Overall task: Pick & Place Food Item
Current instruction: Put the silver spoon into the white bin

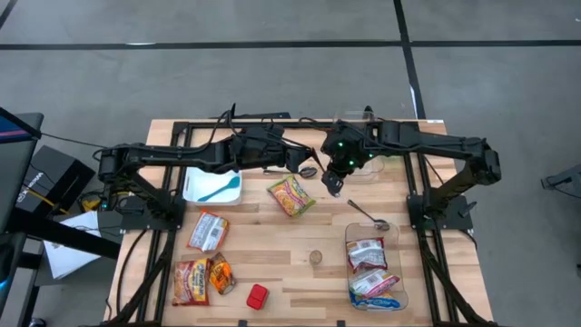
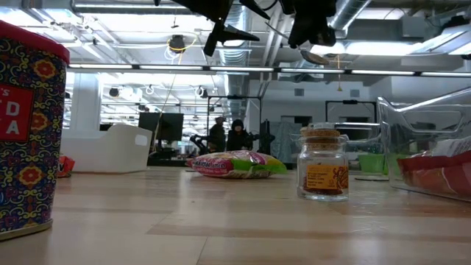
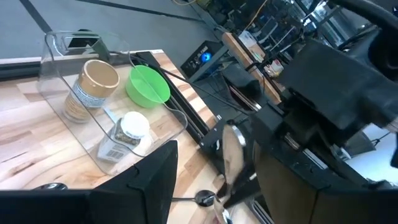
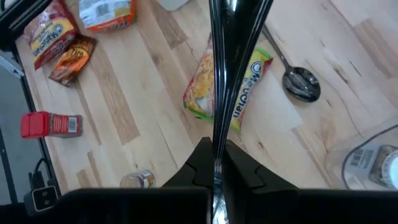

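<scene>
Your right gripper (image 4: 214, 163) is clenched on a spoon (image 4: 227, 62), up high. The noodle packet (image 1: 290, 195) still lies on the table (image 1: 300, 272), waiting.

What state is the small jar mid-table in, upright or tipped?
Upright. In the low view the jar stands on its base on the table with its cork stopper on top; the high view shows it as a round top.

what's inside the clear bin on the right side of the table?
The clear bin holds three food packets: a red-and-white one, a pink-and-white one and a blue one. Anything beneath them is covered.
</scene>
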Robot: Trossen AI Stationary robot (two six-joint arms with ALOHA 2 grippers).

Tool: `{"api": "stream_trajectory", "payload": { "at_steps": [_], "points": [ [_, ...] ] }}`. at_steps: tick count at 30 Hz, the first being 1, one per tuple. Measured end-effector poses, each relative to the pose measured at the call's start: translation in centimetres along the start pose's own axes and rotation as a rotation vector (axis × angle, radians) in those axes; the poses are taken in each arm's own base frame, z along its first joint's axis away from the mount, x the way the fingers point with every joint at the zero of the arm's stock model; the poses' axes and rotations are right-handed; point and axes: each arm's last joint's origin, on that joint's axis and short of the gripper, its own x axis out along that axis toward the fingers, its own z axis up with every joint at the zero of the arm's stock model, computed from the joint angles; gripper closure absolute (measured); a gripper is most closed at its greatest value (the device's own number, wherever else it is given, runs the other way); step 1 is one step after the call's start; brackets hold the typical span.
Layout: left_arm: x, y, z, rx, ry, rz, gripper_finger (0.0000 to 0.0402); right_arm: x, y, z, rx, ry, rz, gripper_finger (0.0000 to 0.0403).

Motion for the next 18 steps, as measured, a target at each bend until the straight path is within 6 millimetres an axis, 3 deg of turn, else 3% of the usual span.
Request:
{"api": "stream_trajectory", "payload": {
  "at_steps": [13,18],
  "points": [
    [0.00,-0.03,0.03,-0.001,-0.003,-0.003,0.0198,0.62,-0.11,0.57,-0.030,-0.003,0.049,0.0401],
    [0.00,-0.03,0.03,-0.001,-0.003,-0.003,0.0220,0.86,-0.11,0.63,-0.040,0.000,0.049,0.0401]
  ]
}}
